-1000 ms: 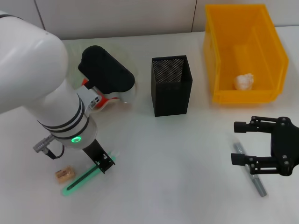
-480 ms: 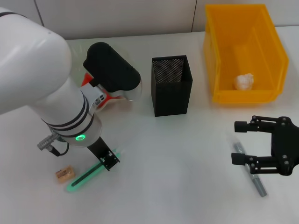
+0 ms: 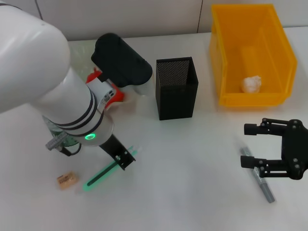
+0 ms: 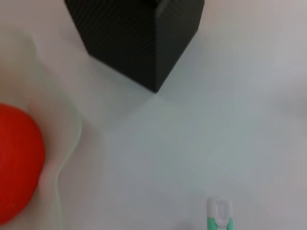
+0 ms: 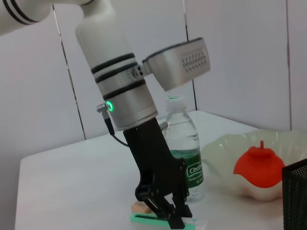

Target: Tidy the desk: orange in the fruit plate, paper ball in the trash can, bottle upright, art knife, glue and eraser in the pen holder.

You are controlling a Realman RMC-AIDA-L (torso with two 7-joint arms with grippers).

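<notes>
Two arms: left pincer at work over the front-left of the table; right pincer idle at front-right, jaws wide, hovering above a grey pen-like tool.
Change: over the last second the left pincer, closed on the green art knife, has carried it from beside the eraser toward the middle of the table; the knife has travelled with it and its lower end is still close to the eraser.
Knife attitude: gripped near one end, slanting down; the right wrist view suggests it sits close to the table, contact uncertain.
Pen holder: black mesh pen holder beyond the pincer, nearer than before but not yet reached.
Meaning: transfer of the knife appears under way; a lift and a tilt toward upright are likely needed.
Done: orange in fruit plate; paper ball in yellow trash can; bottle upright.
Left: eraser on the table.
</notes>
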